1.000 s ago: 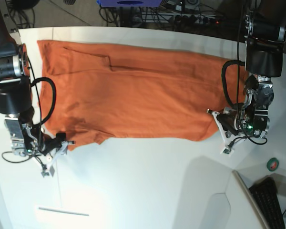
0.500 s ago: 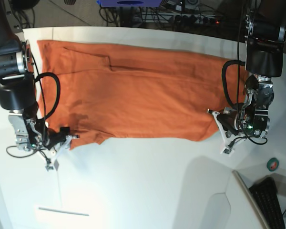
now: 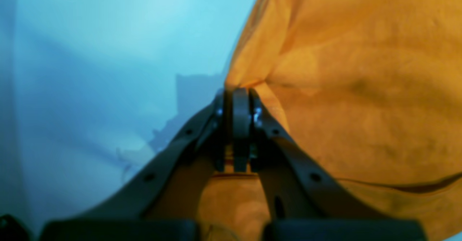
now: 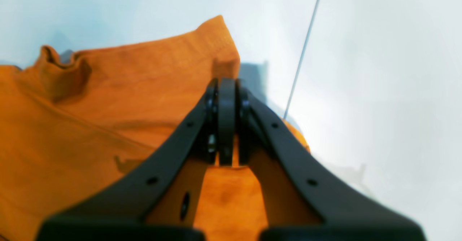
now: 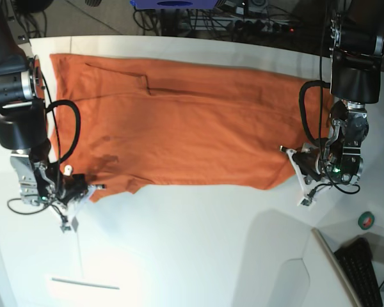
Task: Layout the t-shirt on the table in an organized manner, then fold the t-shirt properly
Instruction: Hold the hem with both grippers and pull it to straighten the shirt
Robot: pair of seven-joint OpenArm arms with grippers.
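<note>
The orange t-shirt [image 5: 192,128] lies spread flat across the white table [image 5: 198,236]. My left gripper [image 5: 293,161] is at the shirt's right edge in the base view. In the left wrist view its jaws [image 3: 240,91] are shut on a pinched fold of the t-shirt [image 3: 361,89]. My right gripper [image 5: 93,188] is at the shirt's lower-left corner. In the right wrist view it [image 4: 225,84] is shut on the t-shirt [image 4: 108,107] just inside the pointed corner, beside the table's thin seam line [image 4: 303,53].
A green tape roll [image 5: 367,220] and a black keyboard [image 5: 365,268] lie at the lower right. A small white strip [image 5: 83,283] lies near the front left. Cables and equipment crowd the floor beyond the table's far edge [image 5: 179,38].
My right gripper has moved in to the shirt's lower-left corner and gone from open to shut on it. The left arm has stayed still, holding the shirt's edge.
</note>
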